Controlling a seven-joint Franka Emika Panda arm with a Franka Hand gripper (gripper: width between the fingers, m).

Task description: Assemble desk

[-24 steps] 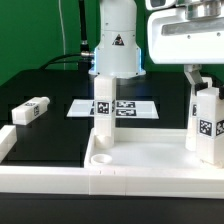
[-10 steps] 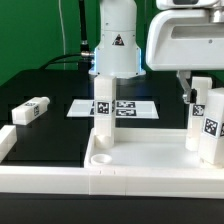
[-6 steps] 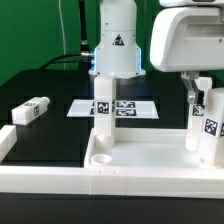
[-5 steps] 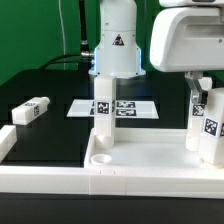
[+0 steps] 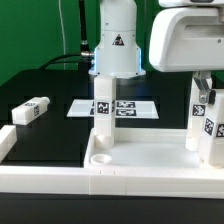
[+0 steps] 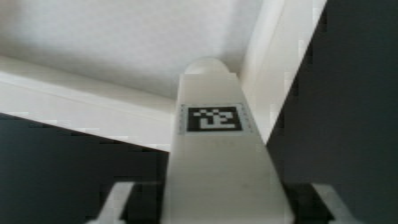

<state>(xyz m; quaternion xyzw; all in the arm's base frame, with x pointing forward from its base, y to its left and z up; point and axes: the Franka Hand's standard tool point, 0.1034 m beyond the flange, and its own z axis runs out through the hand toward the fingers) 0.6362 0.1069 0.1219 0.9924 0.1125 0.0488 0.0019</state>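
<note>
The white tray-like tabletop [image 5: 140,172] lies at the front of the exterior view. Three white tagged legs stand upright in it: one near its back left corner [image 5: 103,118], two at the right [image 5: 208,130]. A fourth leg [image 5: 30,110] lies loose on the black table at the left. My gripper [image 5: 207,88] hangs over the top of the front right leg. In the wrist view that leg [image 6: 221,150] runs up between my fingers [image 6: 125,205]. The gripper [image 6: 224,205] is closed on it, and the tabletop's rim [image 6: 89,105] lies beyond.
The marker board [image 5: 128,108] lies flat behind the tabletop, in front of the robot's base [image 5: 117,45]. A long white border rail [image 5: 40,178] runs along the table's front left and turns back at the left edge.
My gripper has turned at the top of the front right leg, and its fingers are still closed on the leg's sides. The legs and tabletop have not moved.
</note>
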